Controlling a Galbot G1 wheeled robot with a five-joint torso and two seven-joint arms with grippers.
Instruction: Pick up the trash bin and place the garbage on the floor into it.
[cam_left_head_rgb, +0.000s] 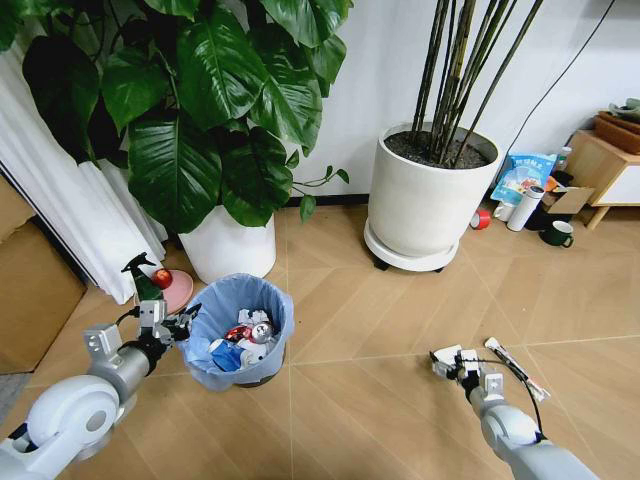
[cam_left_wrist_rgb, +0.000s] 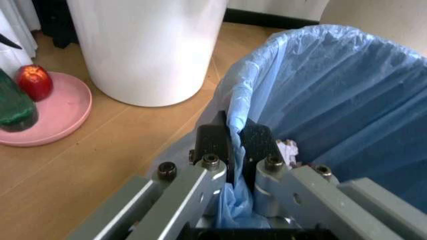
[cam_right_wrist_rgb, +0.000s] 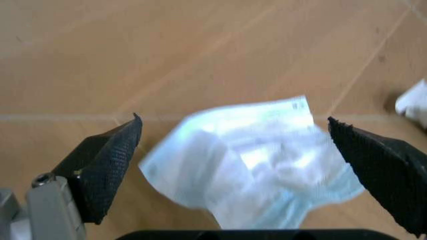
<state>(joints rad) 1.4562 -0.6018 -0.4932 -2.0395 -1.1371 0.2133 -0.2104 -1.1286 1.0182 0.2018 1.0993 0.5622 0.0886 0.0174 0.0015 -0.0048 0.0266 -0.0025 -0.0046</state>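
Pinching the bag-lined rim of the trash bin (cam_left_head_rgb: 238, 331) at 9 o'clock, left gripper (cam_left_wrist_rgb: 230, 145) keeps it ready to fill; right gripper (cam_right_wrist_rgb: 247, 165), spread wide, straddles a pale-blue face mask on the floor (cam_left_head_rgb: 400, 330).

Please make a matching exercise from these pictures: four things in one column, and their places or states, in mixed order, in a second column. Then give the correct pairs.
Things:
1. trash bin
2. pale face mask
3. left gripper
4. right gripper

Places or states:
A. jaws wide open above the floor
B. jaws shut on a bag-lined rim
C. lies flat on the wooden floor
D. already holds litter, beside the white plant pot

Pairs: 1-D, 2-C, 3-B, 4-A
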